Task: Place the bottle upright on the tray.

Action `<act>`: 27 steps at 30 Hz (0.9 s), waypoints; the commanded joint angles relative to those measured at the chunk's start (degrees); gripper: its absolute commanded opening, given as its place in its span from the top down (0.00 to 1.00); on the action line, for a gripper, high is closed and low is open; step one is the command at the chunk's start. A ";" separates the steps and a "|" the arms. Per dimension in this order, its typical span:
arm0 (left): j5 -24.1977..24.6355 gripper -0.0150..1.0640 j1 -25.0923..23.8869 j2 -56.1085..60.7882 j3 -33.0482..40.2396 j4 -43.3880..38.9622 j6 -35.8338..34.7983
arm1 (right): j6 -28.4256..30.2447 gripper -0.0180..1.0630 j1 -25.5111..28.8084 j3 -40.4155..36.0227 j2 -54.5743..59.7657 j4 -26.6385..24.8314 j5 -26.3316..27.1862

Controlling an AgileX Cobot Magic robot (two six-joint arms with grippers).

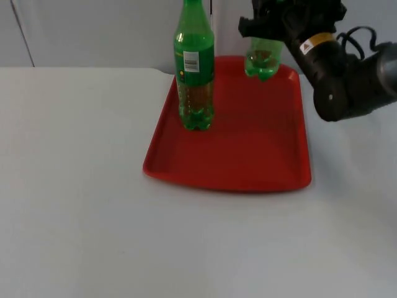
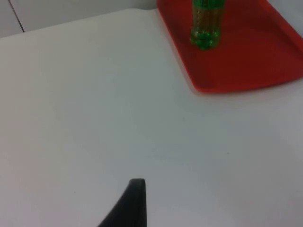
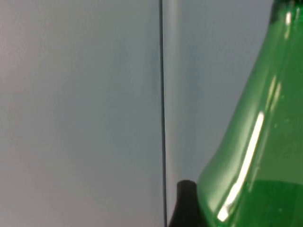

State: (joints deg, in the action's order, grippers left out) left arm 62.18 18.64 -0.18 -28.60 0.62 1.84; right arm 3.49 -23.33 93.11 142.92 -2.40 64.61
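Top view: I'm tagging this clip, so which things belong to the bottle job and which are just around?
In the job:
- red tray
- bottle in the right gripper, held over the tray's far end
- right gripper

Just around:
- standing bottle, already upright on the tray
- left gripper, waiting over the white table

Two green bottles: the first bottle (image 1: 195, 68) (image 2: 206, 26) stands upright with a white label on the tray's left half, and the second bottle (image 1: 262, 60) (image 3: 258, 142) is at the tray's far right corner beneath the right arm. One red tray (image 1: 248, 149) (image 2: 255, 61) lies on one white table (image 1: 74, 186) (image 2: 94, 118), and one grey partition wall (image 1: 93, 31) (image 3: 80, 94) closes the far edge. Two grippers are counted: the right gripper (image 1: 267, 28) at the second bottle, and the left gripper, of which one black fingertip (image 2: 135, 203) is seen above the table.
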 commanded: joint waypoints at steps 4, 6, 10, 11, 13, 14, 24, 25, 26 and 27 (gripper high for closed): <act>-0.59 0.01 0.38 0.18 0.27 -0.29 -0.13 | -1.47 0.98 0.28 2.88 4.29 0.31 5.36; -0.59 0.01 0.38 0.18 0.27 -0.29 -0.13 | -1.47 0.98 0.28 3.27 5.97 0.31 5.36; -0.59 0.01 0.38 0.18 0.27 -0.29 -0.13 | -1.59 0.98 0.28 3.27 8.21 0.31 5.36; -0.59 0.01 0.38 0.18 0.27 -0.29 -0.13 | -1.59 0.98 0.28 3.27 8.73 0.56 5.36; -0.59 0.01 0.38 0.18 0.27 -0.29 -0.13 | -1.59 0.98 0.28 3.27 9.02 0.54 5.36; -0.59 0.01 0.38 0.18 0.27 -0.92 -0.13 | -1.59 0.98 0.28 3.27 9.44 0.57 5.36; -0.59 0.01 0.38 0.18 0.27 -1.10 -0.13 | -2.80 0.98 0.28 3.27 10.46 0.57 5.36; -0.59 0.01 0.38 0.18 0.27 -1.10 -0.13 | -2.80 0.98 0.28 3.27 10.46 0.57 5.36; -0.59 0.01 0.38 0.18 0.27 -1.10 -0.13 | -2.80 0.98 0.28 3.27 10.44 0.57 5.36; -0.59 0.01 0.38 0.18 0.27 -1.10 -0.13 | -2.58 0.98 0.28 3.27 10.44 0.57 5.36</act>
State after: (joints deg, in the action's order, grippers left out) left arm 62.18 18.64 -0.18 -28.60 0.00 1.84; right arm 0.96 -23.33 96.67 152.87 -2.17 71.51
